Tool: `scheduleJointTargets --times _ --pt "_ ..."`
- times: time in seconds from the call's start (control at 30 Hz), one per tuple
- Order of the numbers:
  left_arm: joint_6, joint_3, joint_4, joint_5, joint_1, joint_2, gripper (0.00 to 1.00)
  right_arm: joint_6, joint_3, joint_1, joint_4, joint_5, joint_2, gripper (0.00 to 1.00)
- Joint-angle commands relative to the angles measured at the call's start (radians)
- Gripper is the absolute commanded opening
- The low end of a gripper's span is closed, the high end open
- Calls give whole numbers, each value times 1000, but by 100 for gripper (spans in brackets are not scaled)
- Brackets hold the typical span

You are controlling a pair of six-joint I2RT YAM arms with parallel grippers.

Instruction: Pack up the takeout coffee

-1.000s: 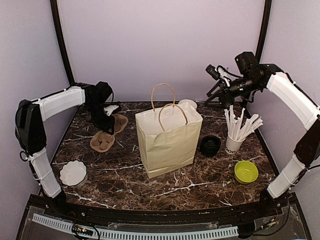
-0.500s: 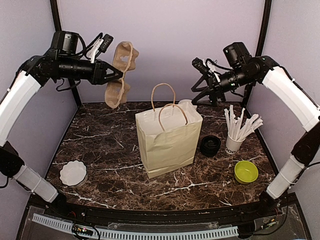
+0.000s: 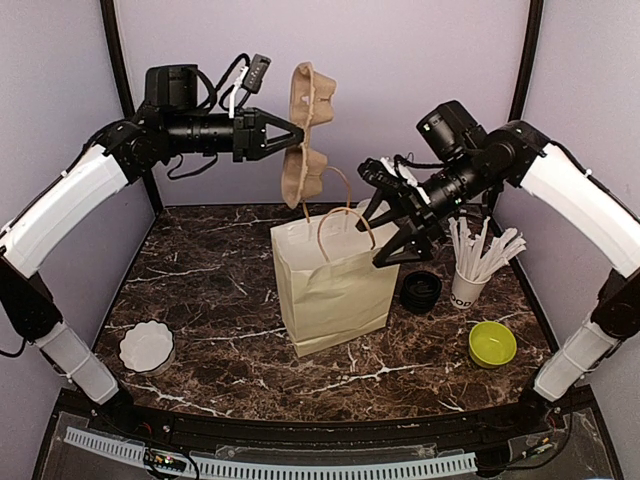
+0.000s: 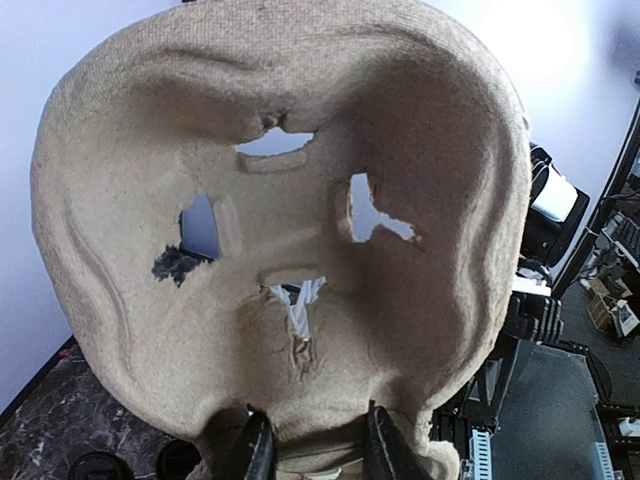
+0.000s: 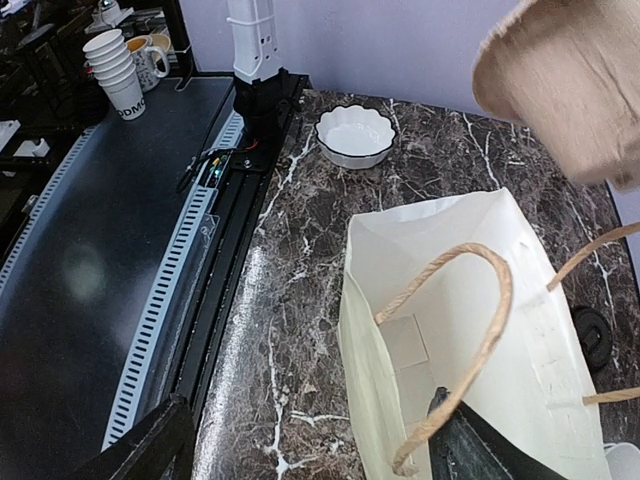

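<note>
1. The left fingers [image 3: 290, 140] were clenched on the rim of a pulp cup carrier [image 3: 308, 120], which stood on edge in the air straight ahead of them.
2. The right fingers [image 3: 388, 235] were spread wide, grasping nothing, at the mouth of the paper bag [image 3: 335, 290].
3. A round black lid [image 3: 421, 290] sat on the table [image 3: 220, 310] just below the right fingers, on their outer side, and well apart from the left fingers. Whether a cup stood under it could not be told.
</note>
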Motion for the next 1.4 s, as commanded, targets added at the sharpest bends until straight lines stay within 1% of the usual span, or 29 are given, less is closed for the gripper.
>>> scheduleJointTargets --times 0.0,0.17,0.4,0.5,0.67,0.77,0.9,1.03,1.17,1.27,1.37 --pt "-41 -12 119 56 -46 34 28 -34 -7 66 -18 45 -14 80" --pt "-41 13 102 62 -89 96 28 -62 -3 125 -55 54 -15 80" --pt "35 2 -5 8 -129 131 27 -69 29 161 -84 51 -13 79" --pt "66 2 -95 -15 -145 129 27 -65 55 169 -89 30 -3 79" --pt "142 -35 -261 -115 -161 75 26 -63 128 192 -97 4 40 79" --pt "157 -100 -341 -157 -162 36 26 -63 178 220 -106 6 78 80" --pt "165 -158 -399 -131 -165 -11 26 -71 220 250 -125 23 113 81" --pt "198 -164 -455 -100 -180 -12 26 -116 258 250 -183 43 118 84" --pt "253 -113 -538 -115 -215 30 26 -162 308 203 -237 51 81 87" --pt "294 -44 -610 -169 -246 69 26 -189 361 98 -279 -30 63 88" --pt "315 -18 -615 -215 -280 77 26 -193 373 7 -280 -40 45 89"
